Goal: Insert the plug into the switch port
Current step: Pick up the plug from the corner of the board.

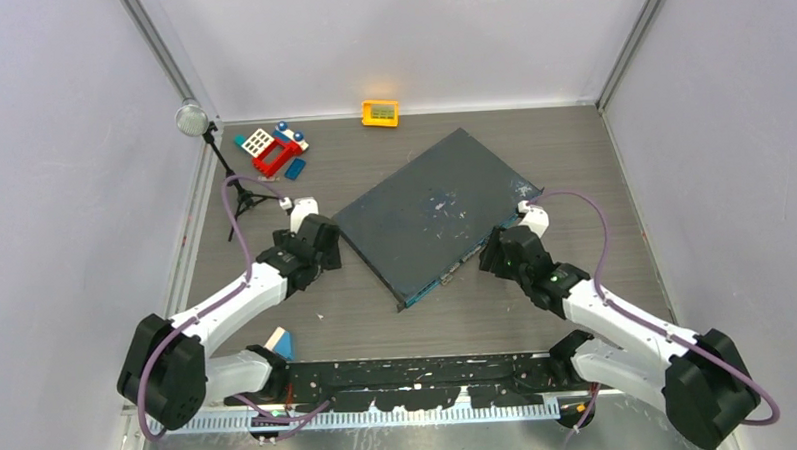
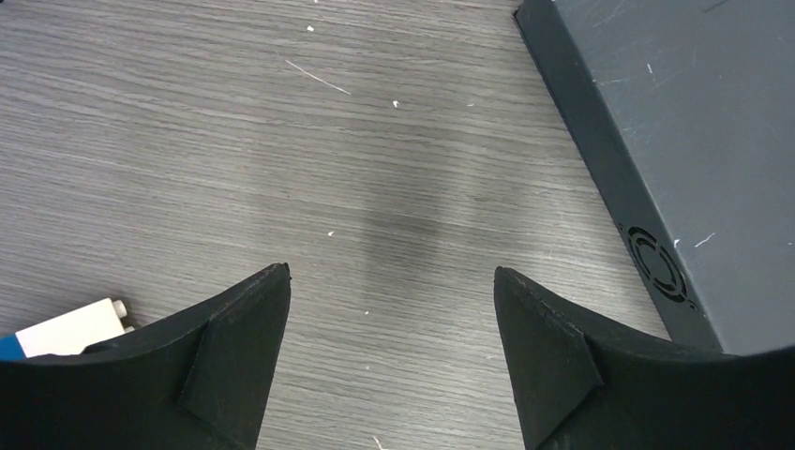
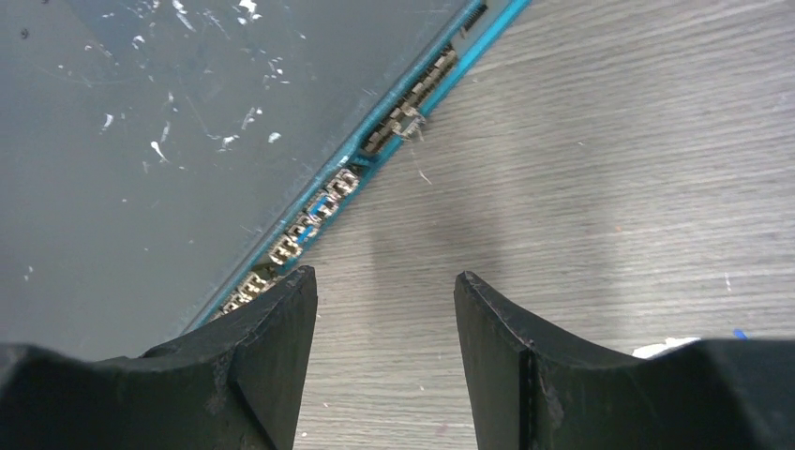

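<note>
The switch is a flat dark-grey box (image 1: 434,209) with white scuffs, lying turned on the table. Its thin teal front face carries the row of switch ports (image 3: 319,208), also seen on the box's near-right edge (image 1: 446,276). A small clear plug (image 3: 409,122) sits at one socket in that row and sticks out a little. My right gripper (image 3: 385,274) (image 1: 491,254) stands open just in front of that face, with only table between its fingers. My left gripper (image 2: 392,272) (image 1: 320,250) is open over bare table beside the box's left side (image 2: 609,169).
A small orange-yellow box (image 1: 380,113) lies at the back wall. Toy bricks (image 1: 272,149) and a small tripod (image 1: 235,191) stand at the back left. A white and blue block (image 2: 70,328) lies by my left finger. Another block (image 1: 282,342) is near the left base.
</note>
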